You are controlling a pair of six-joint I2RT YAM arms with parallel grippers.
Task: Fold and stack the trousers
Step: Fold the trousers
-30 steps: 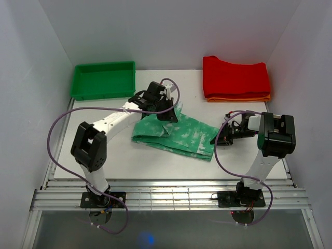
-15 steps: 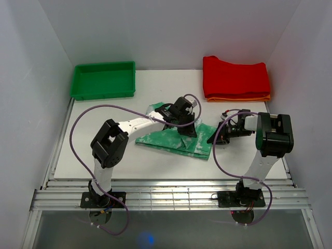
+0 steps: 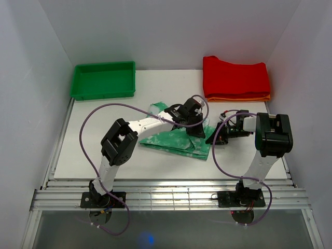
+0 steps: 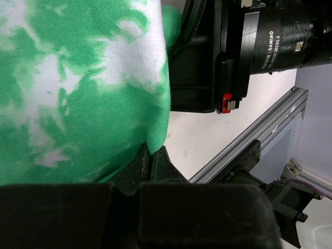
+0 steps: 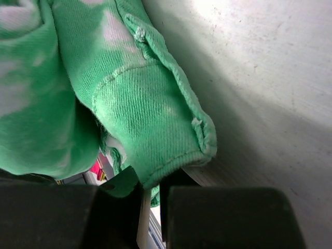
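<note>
trousers (image 3: pixel 171 142): bunched mid-frame on tabletop (image 3: pixel 104 155), long axis left-right | left tool (image 4: pixel 150 154): clamped on cloth edge at the right end | right tool (image 5: pixel 150 188): pinching the hem just beside it | bulk lies left of both tools

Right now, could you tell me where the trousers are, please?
In the top view, the trousers lie mid-table, gripped by the left hand and right hand, nearer the arms than the red garment.

Left arm (image 3: pixel 150 123) reaching far right, left gripper (image 3: pixel 196 129) beside right gripper (image 3: pixel 211 140), jaws seemingly pinching the trousers (image 3: pixel 171 141)
</note>
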